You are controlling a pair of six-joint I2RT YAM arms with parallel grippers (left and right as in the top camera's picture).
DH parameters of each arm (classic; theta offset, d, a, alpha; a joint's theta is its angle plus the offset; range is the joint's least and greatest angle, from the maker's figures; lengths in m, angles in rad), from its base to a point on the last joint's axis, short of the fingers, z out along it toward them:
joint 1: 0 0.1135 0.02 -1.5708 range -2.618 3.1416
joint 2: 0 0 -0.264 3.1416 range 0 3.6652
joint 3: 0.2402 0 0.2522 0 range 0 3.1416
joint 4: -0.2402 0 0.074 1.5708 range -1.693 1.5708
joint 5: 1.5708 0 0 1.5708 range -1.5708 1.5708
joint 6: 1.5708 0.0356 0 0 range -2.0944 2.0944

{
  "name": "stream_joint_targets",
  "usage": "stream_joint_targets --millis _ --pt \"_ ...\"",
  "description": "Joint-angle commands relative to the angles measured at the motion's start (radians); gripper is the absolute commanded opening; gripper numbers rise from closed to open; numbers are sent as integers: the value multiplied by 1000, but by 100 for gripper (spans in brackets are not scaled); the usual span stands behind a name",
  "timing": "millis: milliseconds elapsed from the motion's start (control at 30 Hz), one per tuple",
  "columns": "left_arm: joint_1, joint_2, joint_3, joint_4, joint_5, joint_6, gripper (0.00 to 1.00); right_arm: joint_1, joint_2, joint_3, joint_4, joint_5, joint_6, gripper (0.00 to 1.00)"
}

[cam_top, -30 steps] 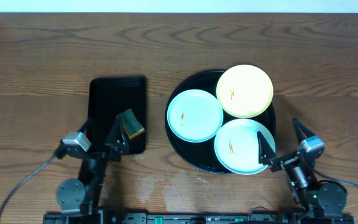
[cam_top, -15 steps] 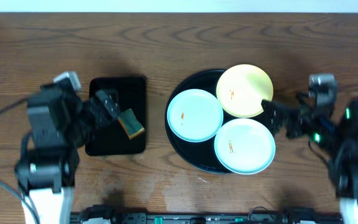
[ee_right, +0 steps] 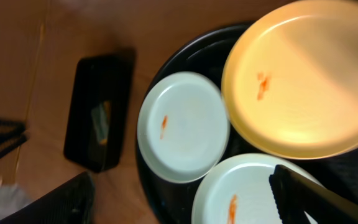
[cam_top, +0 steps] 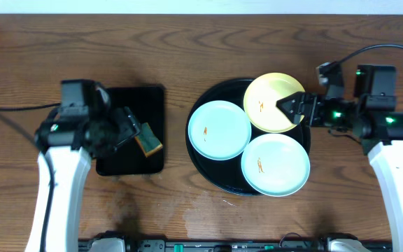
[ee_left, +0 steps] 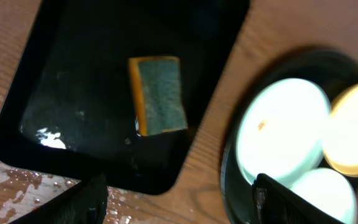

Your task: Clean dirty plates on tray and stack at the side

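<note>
On the large round glossy black tray (cam_top: 208, 175), the pale yellow plate (cam_top: 275, 103) lies at 1 o'clock, one pale mint-green plate (cam_top: 220, 130) at 9 and the other mint-green plate (cam_top: 276, 164) at 5, each smeared orange. My right gripper (cam_top: 291, 106) hangs spread and empty over the yellow plate's 3 o'clock rim. My left gripper (cam_top: 133, 127), also spread and empty, hangs above the rectangular black tray (cam_top: 121, 164), beside the yellow-backed green sponge (cam_top: 147, 138).

The table (cam_top: 187, 42) is matt grained wood, the round tray (cam_top: 196, 157) and rectangular tray (cam_top: 135, 98) glossy black, the plates (cam_top: 219, 129) smooth, and the sponge (ee_left: 160, 93) rough-faced.

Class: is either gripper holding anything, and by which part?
Nothing is held. The left gripper hangs open near the rectangular yellow-and-green sponge; the right gripper hangs open near the round pale yellow plate.
</note>
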Motion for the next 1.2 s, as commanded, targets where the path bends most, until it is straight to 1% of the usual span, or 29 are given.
stream_joint_targets --millis 0,67,100,167,233,267,367,467,500,533,600,700,733,767,833,967,1000,1033,1067,1100,1167 --pt "-53 146 -17 27 -61 -24 70 82 1 19 -6 -31 -58 88" --pt "-82 228 -17 62 -81 -24 62 123 1 19 -3 13 -60 88" --pt "-94 262 -17 80 -105 -24 52 140 1 19 -3 37 -60 88" --pt "-115 343 -17 113 -156 -37 42 174 1 19 -4 86 -60 87" --pt "-124 409 -17 128 -174 -70 24 201 1 19 -5 109 -60 87" --pt "-125 437 -17 135 -176 -84 23 214 1 19 -5 119 -60 86" --pt "-124 509 -17 160 -222 -131 23 238 1 19 -7 142 -60 86" --pt "-124 568 -17 219 -230 -132 23 253 1 19 -9 156 -60 86" --pt "-126 585 -17 236 -224 -130 25 257 1 19 -7 161 -60 87" --pt "-127 601 -17 250 -216 -120 33 260 1 19 -7 168 -60 87" --pt "-130 629 -17 259 -211 -93 33 264 1 19 -7 178 -60 87" --pt "-131 641 -17 257 -210 -11 19 264 1 19 -8 178 -60 87" --pt "-131 637 -16 257 -209 12 13 264 1 19 -8 178 -60 86" --pt "-131 632 -13 254 -210 32 9 264 1 19 -6 178 -60 85" --pt "-131 615 -7 246 -211 76 8 264 1 19 -3 186 -55 82" --pt "-131 560 -2 232 -222 117 8 274 19 19 4 325 24 73" --pt "-131 546 -2 230 -226 117 11 278 27 19 5 348 40 72" --pt "-131 532 -2 227 -225 117 17 282 38 19 5 357 53 71" --pt "-131 519 -2 222 -225 117 30 286 53 19 5 355 54 70" --pt "-131 502 -2 212 -225 117 39 293 66 19 4 349 54 68" --pt "-131 481 -2 201 -225 117 51 309 92 19 4 349 54 67"
